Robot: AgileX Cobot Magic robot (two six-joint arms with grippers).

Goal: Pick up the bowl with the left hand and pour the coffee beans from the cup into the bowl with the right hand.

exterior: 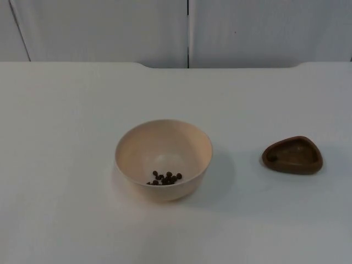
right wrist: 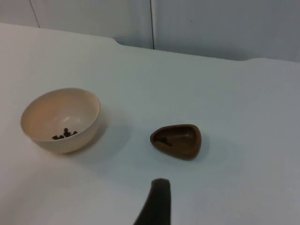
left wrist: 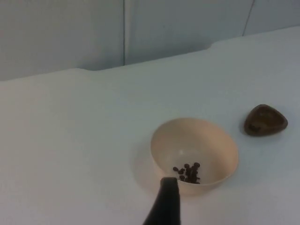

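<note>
A cream bowl (exterior: 159,143) stands upright on the white table a little left of centre. A small heap of dark coffee beans (exterior: 165,177) lies at its bottom. To its right rests a low brown cup (exterior: 292,155) with a rounded-triangle outline, upright, its hollow looking almost bare. My left gripper (left wrist: 165,206) hangs back from the bowl (left wrist: 197,140) and is apart from it, beans (left wrist: 187,171) just beyond its tip. My right gripper (right wrist: 157,201) waits short of the cup (right wrist: 176,140), with the bowl (right wrist: 61,110) off to one side. Neither gripper holds anything.
The table (exterior: 66,110) ends at a grey partition wall (exterior: 187,33) behind the objects. Open white surface surrounds the bowl and cup on all sides.
</note>
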